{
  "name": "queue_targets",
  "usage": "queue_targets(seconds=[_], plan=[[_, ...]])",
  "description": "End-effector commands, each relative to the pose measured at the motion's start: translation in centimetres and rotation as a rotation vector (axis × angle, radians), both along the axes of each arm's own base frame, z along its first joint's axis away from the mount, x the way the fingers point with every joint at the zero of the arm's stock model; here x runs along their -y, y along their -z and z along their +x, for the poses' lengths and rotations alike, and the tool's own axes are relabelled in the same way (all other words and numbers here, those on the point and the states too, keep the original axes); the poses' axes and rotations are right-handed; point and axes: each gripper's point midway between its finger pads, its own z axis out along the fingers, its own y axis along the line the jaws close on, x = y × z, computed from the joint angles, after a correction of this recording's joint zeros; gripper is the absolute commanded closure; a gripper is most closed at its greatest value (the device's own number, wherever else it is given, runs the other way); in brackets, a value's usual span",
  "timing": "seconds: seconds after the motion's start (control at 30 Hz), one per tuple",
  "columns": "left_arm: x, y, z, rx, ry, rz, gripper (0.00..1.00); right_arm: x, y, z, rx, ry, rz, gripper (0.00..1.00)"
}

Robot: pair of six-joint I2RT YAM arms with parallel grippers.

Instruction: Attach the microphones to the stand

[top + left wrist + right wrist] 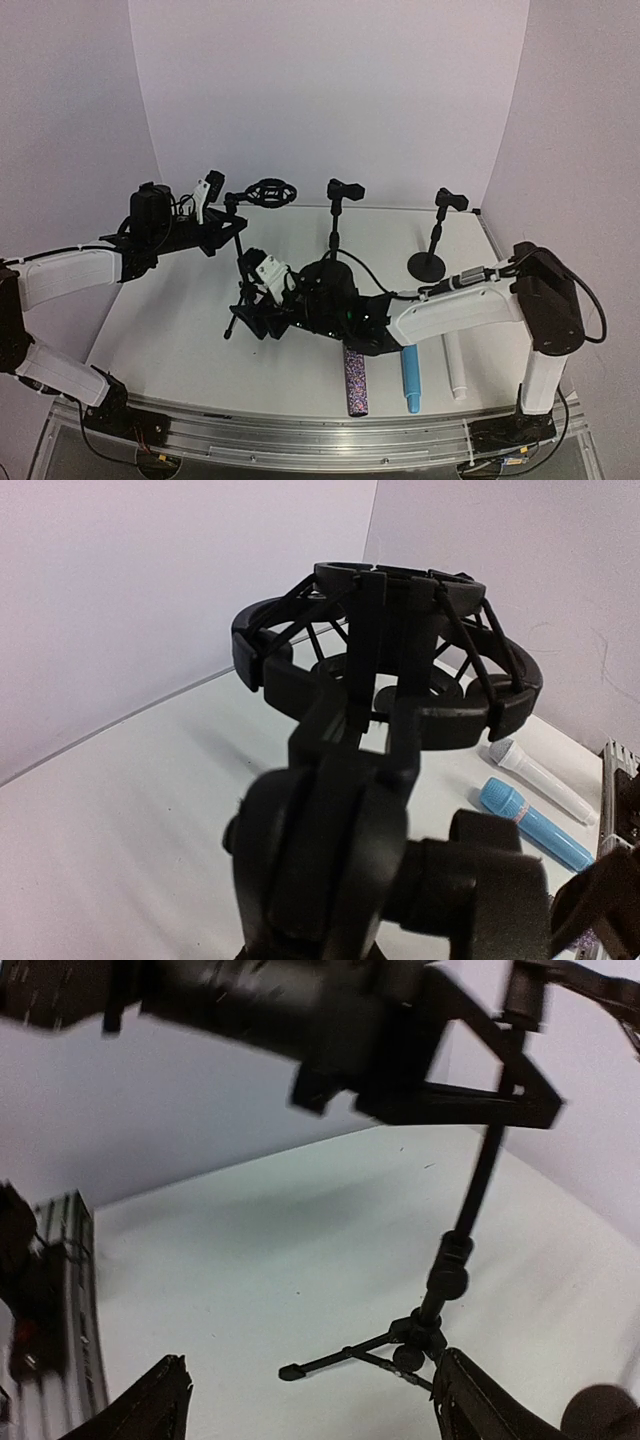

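Observation:
A black tripod stand [240, 300] carries a ring-shaped shock mount [270, 192] at the table's left middle. My left gripper [236, 224] is shut on its pole just under the mount. The mount [385, 650] fills the left wrist view, where my fingers are hidden. My right gripper [252, 308] is open beside the stand's pole, well above the tripod feet [400, 1345]. The glittery purple microphone [357, 380], the blue one [410, 378] and the white one [455, 368] lie side by side at the front. The blue [530, 825] and white [540, 780] ones also show in the left wrist view.
Two more black stands with clips stand at the back. The middle stand [340, 200] has its base hidden behind my right arm. The right stand [440, 225] sits on a round base [427, 266]. White walls close the back and sides. A metal rail [300, 435] runs along the front edge.

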Motion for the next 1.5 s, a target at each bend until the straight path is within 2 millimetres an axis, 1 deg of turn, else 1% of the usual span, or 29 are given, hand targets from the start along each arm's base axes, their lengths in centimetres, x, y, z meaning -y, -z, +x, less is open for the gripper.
queue_targets(seconds=[0.0, 0.1, 0.23, 0.27, 0.37, 0.47, 0.57, 0.67, 0.8, 0.97, 1.13, 1.3, 1.4, 1.47], plan=[[0.2, -0.4, -0.6, -0.026, -0.009, -0.041, 1.00, -1.5, -0.4, 4.2, 0.373, 0.074, -0.154, 0.25], [0.3, -0.4, -0.5, -0.026, -0.009, -0.042, 1.00, -2.3, -0.3, 5.5, 0.437, 0.115, -0.187, 0.31], [0.4, -0.7, -0.6, -0.018, 0.000, -0.050, 1.00, -2.5, 0.1, 6.1, 0.456, 0.129, -0.203, 0.47], [0.4, -0.7, -0.6, -0.020, -0.001, -0.050, 1.00, -2.5, 0.1, 6.3, 0.458, 0.139, -0.208, 0.48], [0.5, -0.6, -0.7, -0.026, 0.006, -0.053, 1.00, -2.2, 0.3, 6.8, 0.462, 0.160, -0.218, 0.49], [0.5, -0.7, -0.7, -0.024, 0.010, -0.054, 1.00, -2.4, 0.4, 7.1, 0.453, 0.148, -0.212, 0.49], [0.5, -0.7, -0.7, -0.021, 0.012, -0.052, 1.00, -2.5, 1.3, 7.7, 0.444, 0.145, -0.229, 0.50], [0.5, -0.8, -0.7, -0.019, 0.012, -0.053, 1.00, -2.4, 1.6, 8.1, 0.438, 0.139, -0.240, 0.51], [0.6, -0.7, -0.7, -0.020, 0.018, -0.052, 1.00, -2.5, 1.4, 8.3, 0.437, 0.139, -0.240, 0.53], [0.6, -0.7, -0.6, -0.019, 0.018, -0.051, 1.00, -3.1, 1.4, 8.2, 0.437, 0.114, -0.233, 0.56], [0.7, -0.9, -0.6, -0.014, 0.019, -0.052, 1.00, -3.3, 1.8, 8.3, 0.430, 0.113, -0.237, 0.65], [0.6, -0.8, -0.6, -0.014, 0.016, -0.051, 1.00, -3.6, 2.4, 8.1, 0.423, 0.091, -0.253, 0.66], [0.7, -0.9, -0.6, -0.013, 0.018, -0.053, 1.00, -3.6, 3.1, 8.5, 0.416, 0.106, -0.269, 0.65], [0.7, -0.8, -0.6, -0.015, 0.019, -0.053, 1.00, -3.6, 3.0, 8.6, 0.415, 0.115, -0.267, 0.66]])
